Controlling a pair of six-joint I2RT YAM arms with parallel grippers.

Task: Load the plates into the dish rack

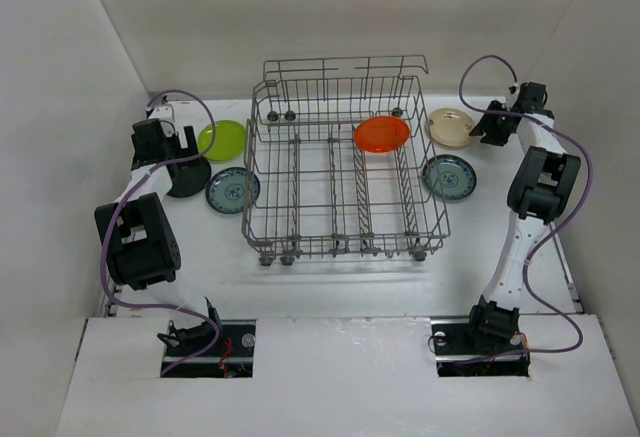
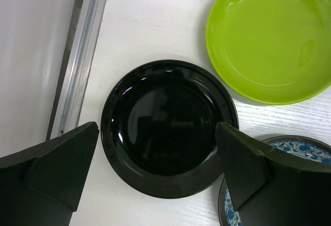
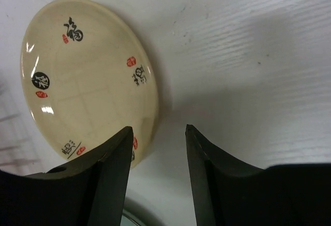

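Observation:
The grey wire dish rack (image 1: 345, 247) stands mid-table with the orange plate (image 1: 382, 134) in its back right part. Left of it lie the lime green plate (image 1: 222, 139), a teal plate (image 1: 233, 190) and the black plate (image 1: 192, 179). My left gripper (image 1: 172, 147) is open above the black plate (image 2: 165, 127), with its fingers either side of it (image 2: 156, 127); the green plate (image 2: 274, 40) and the teal plate (image 2: 310, 148) lie beside it. Right of the rack lie the cream plate (image 1: 450, 127) and a second teal plate (image 1: 449, 176). My right gripper (image 1: 492, 127) is open at the right rim of the cream plate (image 3: 83, 76), its fingertips (image 3: 159, 129) empty.
An aluminium rail (image 2: 80, 55) runs along the table's left edge, close to the black plate. White walls enclose the table on the left, back and right. Purple cables (image 1: 585, 187) loop over both arms.

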